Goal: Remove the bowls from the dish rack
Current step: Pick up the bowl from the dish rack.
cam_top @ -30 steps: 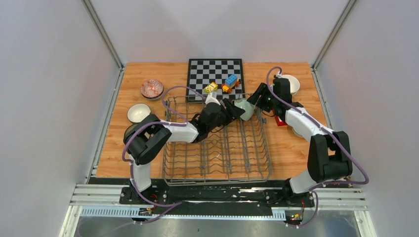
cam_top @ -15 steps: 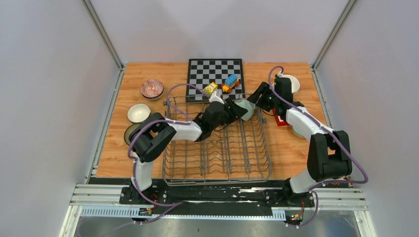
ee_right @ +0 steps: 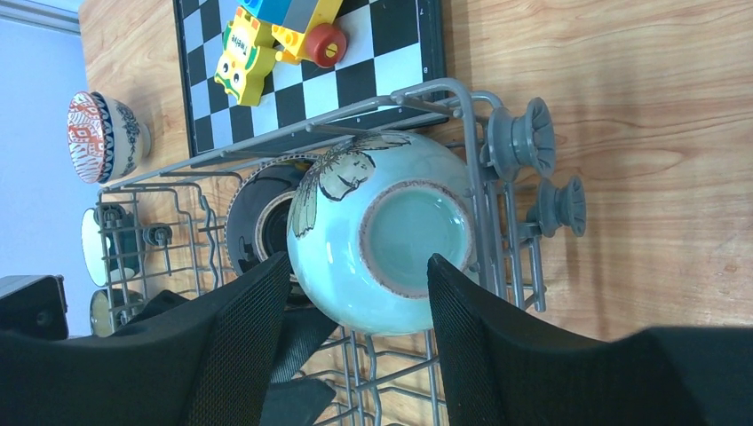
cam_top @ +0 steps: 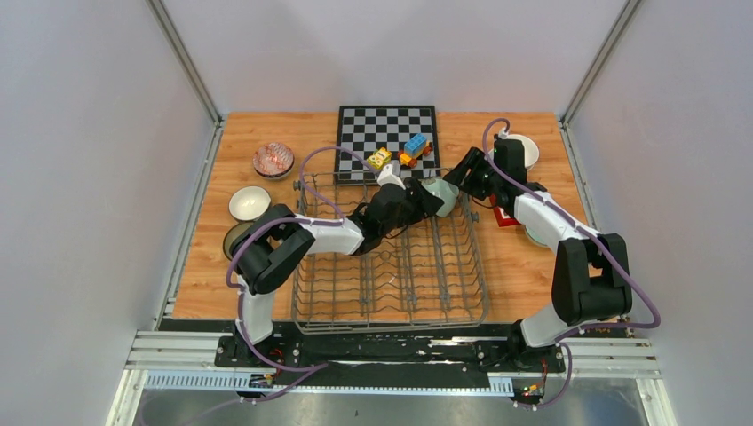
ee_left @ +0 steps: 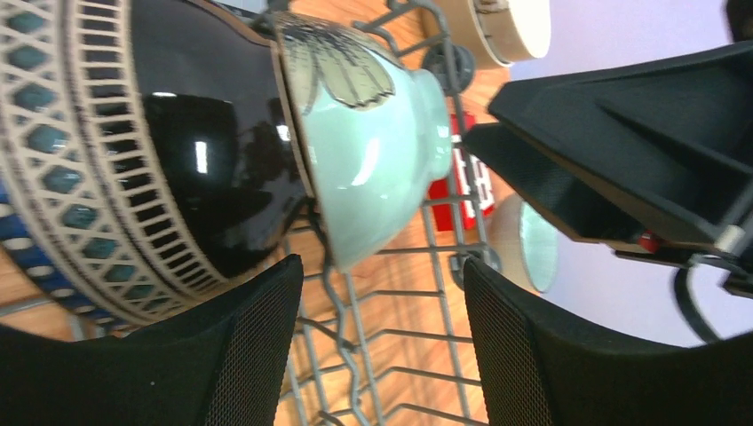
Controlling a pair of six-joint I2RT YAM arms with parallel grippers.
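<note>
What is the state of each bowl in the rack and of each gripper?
mint bowl: on its side in the dish rack corner, foot toward the right gripper
dark bowl: on its side, right beside the mint bowl
left gripper: jaws open, empty
right gripper: jaws open, close to the mint bowl
</note>
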